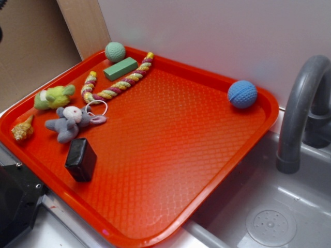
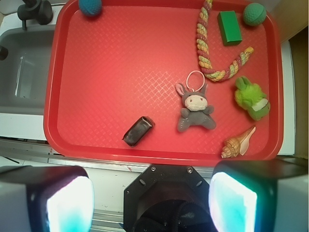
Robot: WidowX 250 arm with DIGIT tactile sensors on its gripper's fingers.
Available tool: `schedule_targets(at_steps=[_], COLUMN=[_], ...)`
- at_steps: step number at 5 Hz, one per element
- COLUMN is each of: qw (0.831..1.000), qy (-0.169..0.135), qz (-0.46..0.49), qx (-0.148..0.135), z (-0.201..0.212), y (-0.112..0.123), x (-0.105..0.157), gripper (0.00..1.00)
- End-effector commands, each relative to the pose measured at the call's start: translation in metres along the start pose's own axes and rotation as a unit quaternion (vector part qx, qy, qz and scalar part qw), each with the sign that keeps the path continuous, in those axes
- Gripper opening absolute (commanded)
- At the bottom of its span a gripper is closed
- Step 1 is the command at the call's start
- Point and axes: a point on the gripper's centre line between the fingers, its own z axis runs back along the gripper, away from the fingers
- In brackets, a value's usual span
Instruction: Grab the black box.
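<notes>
Status: nothing grasped yet; approach not begun as far as the views show.

Black box (image 1: 81, 159) lies on the red tray (image 1: 170, 155), lower left of the exterior view, near the tray's front rim. In the wrist view it sits lower centre-left, lying at an angle to the tray edges, glossy top catching light. Free on all sides: the nearest neighbour, the grey plush bunny (image 1: 70, 124), lies just beside it toward the upper left in the exterior view, not touching.

Gripper (image 2: 152, 193): both fingers visible at the bottom corners of the wrist view, spread wide, nothing between them. It is high above the surface and back from the tray's near rim; the box is well apart from it, ahead and slightly to the left of centre in the wrist frame.

Other items, all clear of the box: green block (image 1: 120, 68), striped rope toy (image 1: 116, 82), green ball (image 1: 115, 51), blue ball (image 1: 242, 94), green plush toy (image 1: 54, 96), shell (image 1: 22, 130). Grey sink (image 1: 269, 217) and faucet (image 1: 302, 108) to the right of the tray.

Remaining, by my judgement: move forward over the box, rotate the wrist to match its slant, descend, close, lift. The whole task is left. The glossy, rounded edges may slip under a shallow grip.
</notes>
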Motion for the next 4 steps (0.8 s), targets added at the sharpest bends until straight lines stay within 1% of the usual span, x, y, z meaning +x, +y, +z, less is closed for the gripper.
schedule_targets(at_steps=[1,2,3,4], qw=[1.0,0.994,0.985,0.975], qy=[0.0,-0.021,-0.04,-0.058], qz=[0.0,0.106,0.168,0.215], qx=[0.0,0.004,0.016,0.021], z=[0.0,-0.034,-0.073,-0.105], y=[0.0,0.009,0.015,0.019], x=[0.0,0.025,0.031,0.027], gripper=[1.0,1.0,1.0,1.0])
